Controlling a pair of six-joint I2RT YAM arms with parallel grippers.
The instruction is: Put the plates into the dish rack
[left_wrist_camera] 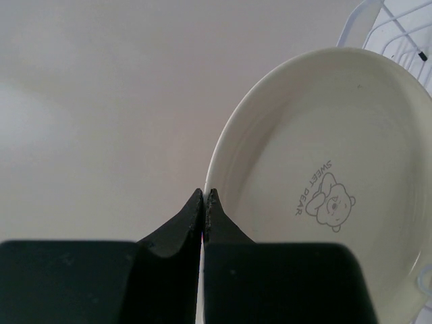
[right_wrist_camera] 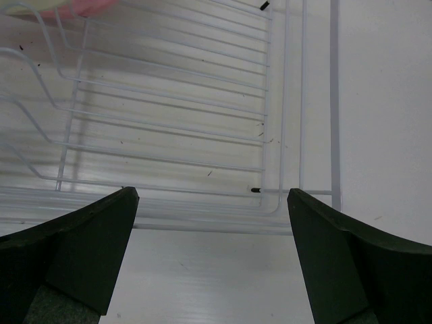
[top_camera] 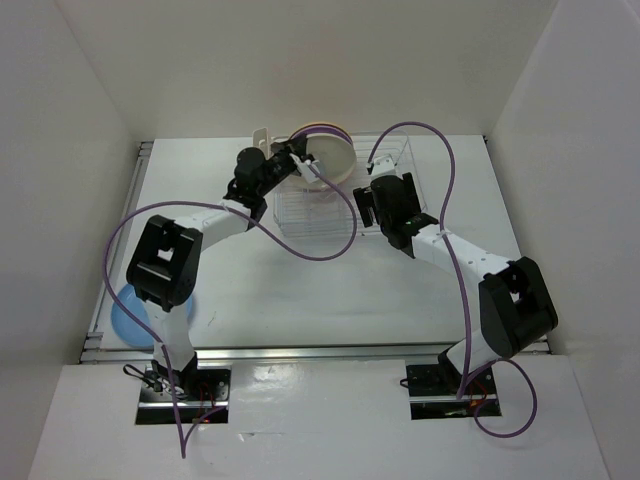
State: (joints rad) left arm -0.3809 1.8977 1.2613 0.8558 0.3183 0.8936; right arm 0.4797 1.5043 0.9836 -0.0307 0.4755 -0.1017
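My left gripper (top_camera: 297, 160) is shut on the rim of the cream plate (top_camera: 333, 156) and holds it on edge over the far end of the dish rack (top_camera: 392, 158). In the left wrist view the shut fingertips (left_wrist_camera: 204, 197) pinch the rim of the cream plate (left_wrist_camera: 324, 169), which bears a printed bear. A lavender plate's rim (top_camera: 322, 127) shows behind it. The sky blue plate (top_camera: 128, 316) lies at the near left of the table. My right gripper (top_camera: 363, 207) is open and empty at the rack's near right side (right_wrist_camera: 212, 202). A pink plate edge (right_wrist_camera: 91, 7) shows in the rack (right_wrist_camera: 169, 135). The orange plate's rim shows behind the lavender one.
A small white cutlery cup (top_camera: 262, 139) stands at the rack's far left. White walls enclose the table on three sides. Purple cables loop over both arms. A metal rail (top_camera: 330, 351) runs along the near edge.
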